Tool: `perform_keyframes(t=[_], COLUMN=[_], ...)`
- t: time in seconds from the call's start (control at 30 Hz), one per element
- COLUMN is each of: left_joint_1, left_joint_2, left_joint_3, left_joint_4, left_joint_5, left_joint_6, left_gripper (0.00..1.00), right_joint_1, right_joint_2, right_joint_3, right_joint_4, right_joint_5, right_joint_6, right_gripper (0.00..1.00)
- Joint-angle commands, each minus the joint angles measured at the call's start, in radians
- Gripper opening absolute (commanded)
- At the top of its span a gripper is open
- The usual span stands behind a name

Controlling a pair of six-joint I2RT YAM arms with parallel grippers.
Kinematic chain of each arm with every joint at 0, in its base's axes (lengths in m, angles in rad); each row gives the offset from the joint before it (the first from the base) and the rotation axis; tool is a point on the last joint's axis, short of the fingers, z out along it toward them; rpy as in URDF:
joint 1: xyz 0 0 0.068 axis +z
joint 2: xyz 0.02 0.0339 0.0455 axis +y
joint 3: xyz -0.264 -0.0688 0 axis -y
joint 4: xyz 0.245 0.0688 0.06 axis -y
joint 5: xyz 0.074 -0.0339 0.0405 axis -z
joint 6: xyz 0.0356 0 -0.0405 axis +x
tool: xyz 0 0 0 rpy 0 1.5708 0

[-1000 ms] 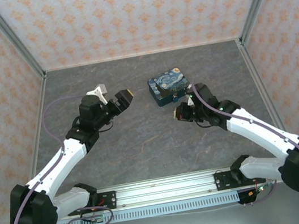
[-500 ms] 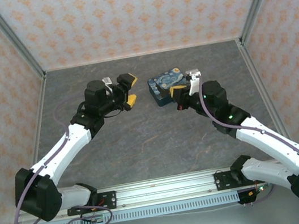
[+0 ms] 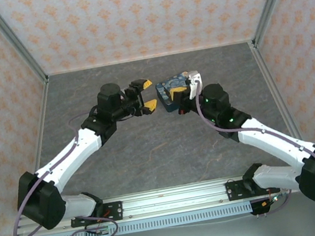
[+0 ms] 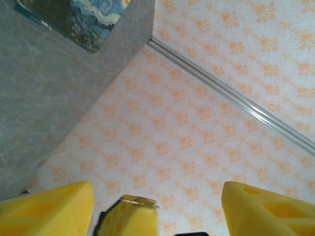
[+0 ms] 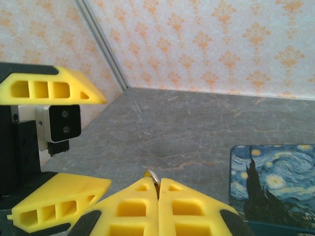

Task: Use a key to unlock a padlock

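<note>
Two grippers meet almost tip to tip above the table. The left gripper has its yellow fingers partly apart, and nothing is held between them. Just ahead of its tips, in line with the gap, stands the right gripper, with its pads pressed fully together. A thin metal loop sticks out at their tips. It seems to be the ring of the key. Near the right gripper, ahead of its fingers and to their right, the blue swirl-printed tin lies flat on the table.
</note>
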Motion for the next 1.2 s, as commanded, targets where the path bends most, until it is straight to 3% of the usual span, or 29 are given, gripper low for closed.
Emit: perform_keyframes(t=[0.0, 0.63, 1.17], left_joint_1=[-0.021, -0.053, -0.052], left_joint_2=[0.011, 0.046, 0.050], left_joint_3=[0.039, 0.019, -0.009], left_joint_4=[0.035, 0.097, 0.107], left_joint_5=[-0.006, -0.020, -0.027], left_joint_6=[-0.081, -0.150, -0.177], left_gripper=[0.68, 0.62, 0.51], right_joint_1=[0.022, 0.046, 0.046], right_joint_2=[0.023, 0.091, 0.079], right_joint_3=[0.035, 0.053, 0.039], right_joint_4=[0.091, 0.139, 0.138], right_joint_5=[-0.030, -0.095, -0.104], right_joint_6=[-0.001, 0.056, 0.073], right_gripper=[0.00, 0.00, 0.00])
